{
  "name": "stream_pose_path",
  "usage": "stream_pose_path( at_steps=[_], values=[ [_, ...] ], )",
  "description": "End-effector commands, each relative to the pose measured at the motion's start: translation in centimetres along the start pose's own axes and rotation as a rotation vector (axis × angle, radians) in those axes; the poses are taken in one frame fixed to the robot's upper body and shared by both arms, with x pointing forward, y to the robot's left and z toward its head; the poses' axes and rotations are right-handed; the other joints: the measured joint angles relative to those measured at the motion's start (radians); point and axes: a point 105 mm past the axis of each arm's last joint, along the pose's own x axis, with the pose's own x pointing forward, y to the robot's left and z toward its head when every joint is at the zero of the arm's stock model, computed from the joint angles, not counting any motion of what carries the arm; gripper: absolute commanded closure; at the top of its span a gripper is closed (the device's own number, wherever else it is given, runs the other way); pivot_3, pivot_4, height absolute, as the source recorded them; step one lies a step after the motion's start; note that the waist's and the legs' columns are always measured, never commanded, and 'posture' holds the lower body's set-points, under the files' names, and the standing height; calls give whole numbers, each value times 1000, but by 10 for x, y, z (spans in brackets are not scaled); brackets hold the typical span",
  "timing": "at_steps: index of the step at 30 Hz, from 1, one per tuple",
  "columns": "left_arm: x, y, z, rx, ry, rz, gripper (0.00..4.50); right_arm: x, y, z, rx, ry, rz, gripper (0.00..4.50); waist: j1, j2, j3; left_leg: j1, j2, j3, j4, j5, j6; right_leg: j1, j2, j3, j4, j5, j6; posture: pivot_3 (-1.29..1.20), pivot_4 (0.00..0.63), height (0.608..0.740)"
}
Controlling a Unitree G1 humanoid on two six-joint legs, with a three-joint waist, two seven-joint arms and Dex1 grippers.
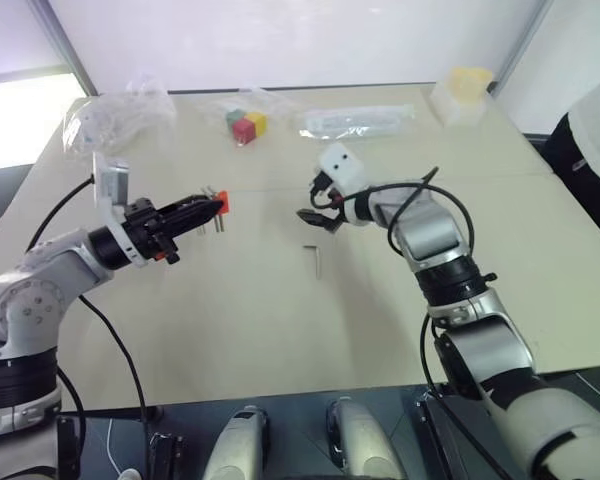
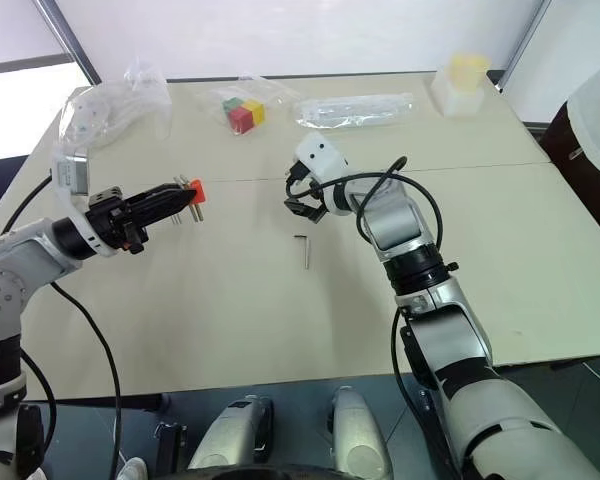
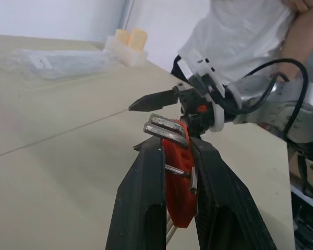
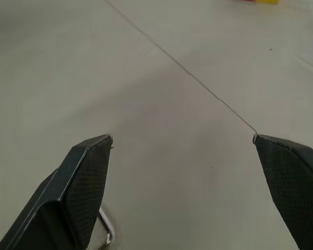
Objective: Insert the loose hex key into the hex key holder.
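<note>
left wrist view: hex key holder (image 3: 178, 177) between claw fingers (image 3: 141, 203)

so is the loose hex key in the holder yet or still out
Out. The loose hex key lies flat on the table, apart from the hex key holder, which the left gripper holds in the air.

Desk (image 1: 230, 330) bare round the loose hex key (image 1: 316, 259); open access. Right claw (image 1: 320, 214) hangs just behind it. Bags (image 1: 115, 120) and cubes (image 1: 246, 124) sit well back, prob. no obstacle.

beige table (image 1: 280, 330), white wall (image 1: 300, 40), bright window (image 1: 20, 120)
</note>
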Motion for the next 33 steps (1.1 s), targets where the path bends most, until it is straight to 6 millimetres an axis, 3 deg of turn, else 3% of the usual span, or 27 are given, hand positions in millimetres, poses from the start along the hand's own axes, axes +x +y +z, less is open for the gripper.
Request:
stream_pose_path(
  at_steps=[1, 4, 12, 17, 33],
  values=[
    [0, -2, 8, 42, -4, -11, 4279, -7, 3, 5, 155, 52, 1, 41, 1, 0, 0, 0, 0, 0, 0, 0, 0, 0, 0, 0, 0, 0, 0, 0, 150, 740],
    [-1, -1, 8, 44, 7, -11, 4279, -11, 0, -8, 208, 177, -49, 41, 2, 0, 0, -1, -1, 0, 2, 0, 0, 0, -1, 0, 0, 0, 0, 0, 150, 740],
    [-1, 7, 5, 45, 7, 17, 4279, -24, 30, -21, 193, 334, 38, 41, -3, 0, 0, -2, -1, 0, 2, 0, 0, -1, -1, -1, -1, 0, 0, 0, 150, 740],
    [-1, 9, 2, 41, 2, 33, 4279, -20, 41, -33, 233, 403, 55, 41, -2, 0, 0, -3, -1, 0, 2, 0, 0, -1, 0, -1, -1, 0, 0, 0, 150, 740],
    [-6, -1, 3, 64, -12, 46, 4279, 7, 21, -51, 340, 472, -118, 41, -1, 0, 0, -6, -2, 0, 4, 0, 0, -3, 0, -1, -1, 2, 2, 0, 150, 740]
  ],
)
